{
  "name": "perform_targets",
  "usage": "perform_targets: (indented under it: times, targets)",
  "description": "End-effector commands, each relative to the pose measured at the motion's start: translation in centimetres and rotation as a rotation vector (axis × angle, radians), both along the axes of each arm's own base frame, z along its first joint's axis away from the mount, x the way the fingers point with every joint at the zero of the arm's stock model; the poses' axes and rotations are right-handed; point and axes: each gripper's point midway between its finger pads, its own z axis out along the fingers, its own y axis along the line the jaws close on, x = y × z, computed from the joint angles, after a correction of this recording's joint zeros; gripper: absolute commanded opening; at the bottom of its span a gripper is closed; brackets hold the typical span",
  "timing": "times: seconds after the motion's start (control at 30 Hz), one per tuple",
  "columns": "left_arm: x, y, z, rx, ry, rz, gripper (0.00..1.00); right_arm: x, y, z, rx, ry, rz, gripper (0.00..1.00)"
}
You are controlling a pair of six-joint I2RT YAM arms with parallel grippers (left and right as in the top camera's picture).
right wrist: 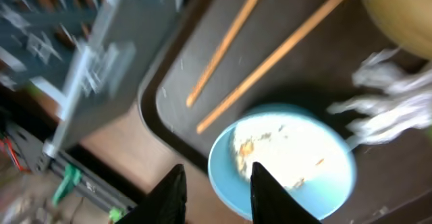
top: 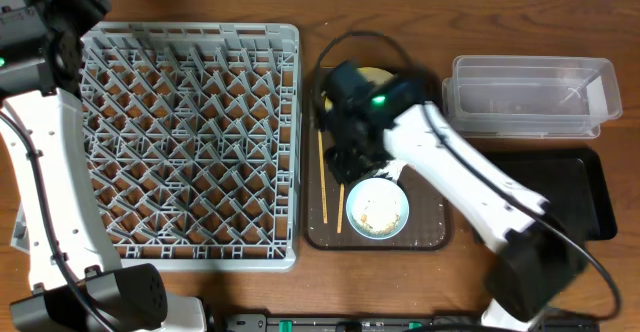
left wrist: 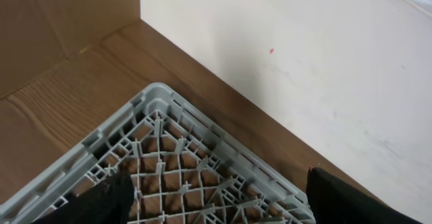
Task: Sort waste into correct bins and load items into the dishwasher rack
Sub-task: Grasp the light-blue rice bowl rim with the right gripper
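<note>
The light blue bowl [top: 377, 208] holds whitish rice scraps and sits on the brown serving tray [top: 432, 234]. In the right wrist view the bowl [right wrist: 283, 160] is still below and beyond my part-open right gripper's fingers [right wrist: 216, 197]; the view is blurred. Two chopsticks [right wrist: 229, 38] lie left of the bowl, also seen overhead [top: 322, 170]. A white napkin [right wrist: 391, 96] lies beside the bowl. The yellow plate [top: 372, 74] is partly under my right arm. My left gripper [left wrist: 216, 200] is open over the grey rack's far corner [left wrist: 155, 116]. The pink bowl, cup and wrapper are not visible.
The grey rack [top: 190, 142] fills the left of the table. The clear tub [top: 530, 97] stands at the back right, with the black tray [top: 575, 187] in front of it. A pale wall [left wrist: 304, 62] rises behind the rack.
</note>
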Motion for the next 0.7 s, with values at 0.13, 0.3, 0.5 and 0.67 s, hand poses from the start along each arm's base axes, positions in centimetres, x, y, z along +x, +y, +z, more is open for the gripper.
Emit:
perform_targets:
  times: [0.13, 0.3, 0.5, 0.67]
  targets:
    - [-0.6, 1.4, 1.8, 0.01, -0.051, 0.038, 0.84, -2.7, 0.2, -3.0, -0.112, 0.118, -0.066, 0.28]
    - [-0.5, 1.7, 2.2, 0.016, -0.067, 0.043, 0.85, -4.7, -1.4, -4.5, -0.194, 0.192, -0.132, 0.29]
    - [-0.3, 1.8, 2.6, 0.022, -0.086, 0.043, 0.85, -6.4, -2.4, -7.3, -0.218, 0.246, -0.146, 0.29]
    - [-0.2, 1.8, 2.8, 0.025, -0.095, 0.043, 0.85, -6.8, -1.5, -8.3, -0.158, 0.272, -0.148, 0.3]
